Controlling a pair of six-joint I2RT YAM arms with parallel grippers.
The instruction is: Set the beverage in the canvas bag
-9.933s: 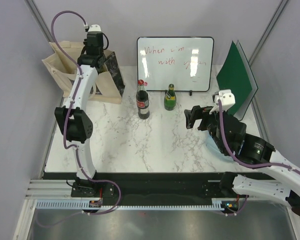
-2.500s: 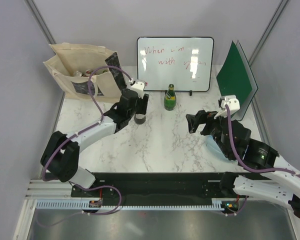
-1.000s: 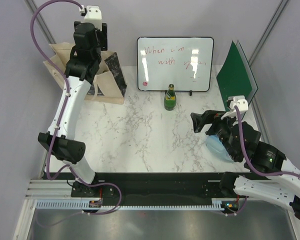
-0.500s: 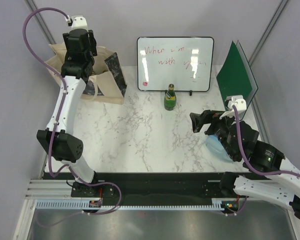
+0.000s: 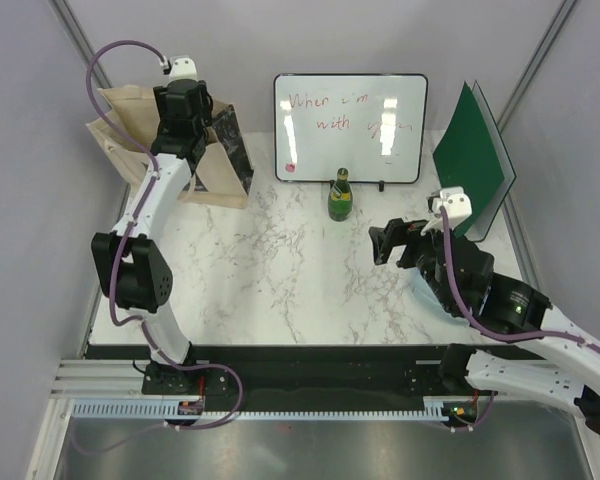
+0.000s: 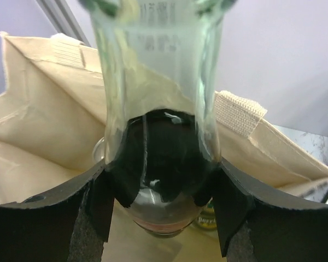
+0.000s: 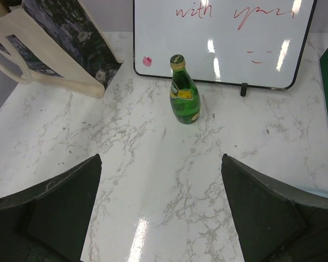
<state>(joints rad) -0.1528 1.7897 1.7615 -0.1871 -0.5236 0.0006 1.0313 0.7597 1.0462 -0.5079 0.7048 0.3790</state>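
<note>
1. Beverage bottle (image 6: 161, 136) hung clamped between the fingers of the left claw (image 6: 163, 203), its base within the open mouth of the canvas bag (image 6: 49, 120).
2. Bag walls stood close on both sides. The right claw (image 7: 161, 210) hovered wide open and empty over the desk (image 7: 126, 164), near a green bottle (image 7: 184, 93).
3. Against half a second earlier, the left arm sat lower.

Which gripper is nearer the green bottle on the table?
Right. The right gripper hangs open just near-right of the green bottle; the left gripper is far off to its left, holding a glass bottle over the bag.
</note>
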